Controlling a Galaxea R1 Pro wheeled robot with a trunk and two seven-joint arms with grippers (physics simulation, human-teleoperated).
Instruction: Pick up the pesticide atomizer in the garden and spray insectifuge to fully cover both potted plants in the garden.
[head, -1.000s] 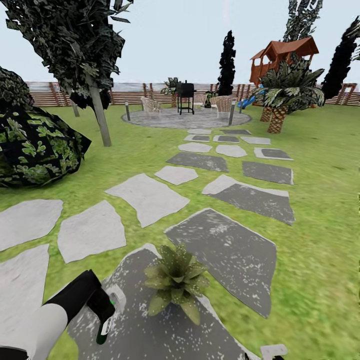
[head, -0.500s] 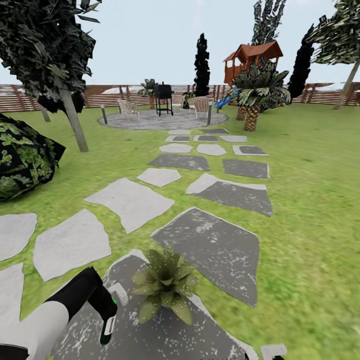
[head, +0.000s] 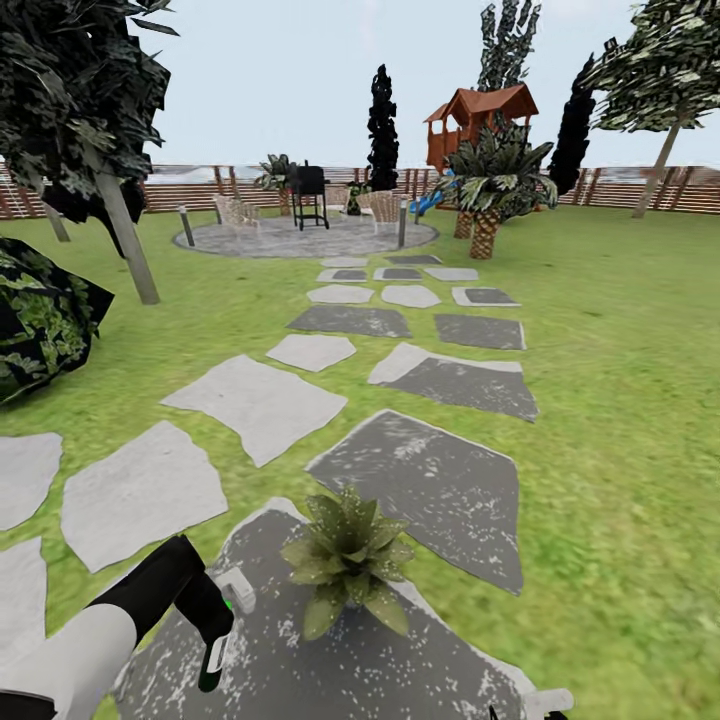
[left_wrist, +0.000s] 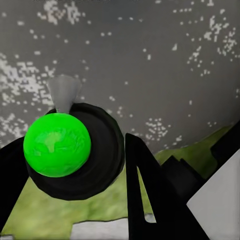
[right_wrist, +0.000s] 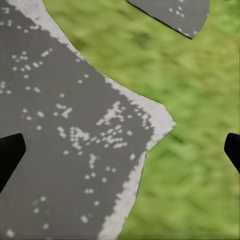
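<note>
Three cameras: one high and wide over the garden, two close to the ground.

The head camera looks forward and down along a path of stepping stones across the lawn to a far fence, with a potted plant near the bottom edge. The left wrist camera looks steeply down past its tool and the green-capped bottle at speckled dark stone very near. The right wrist camera also faces down, close over a stone edge and grass. All three share the dark speckled paving at the robot's feet.
</note>
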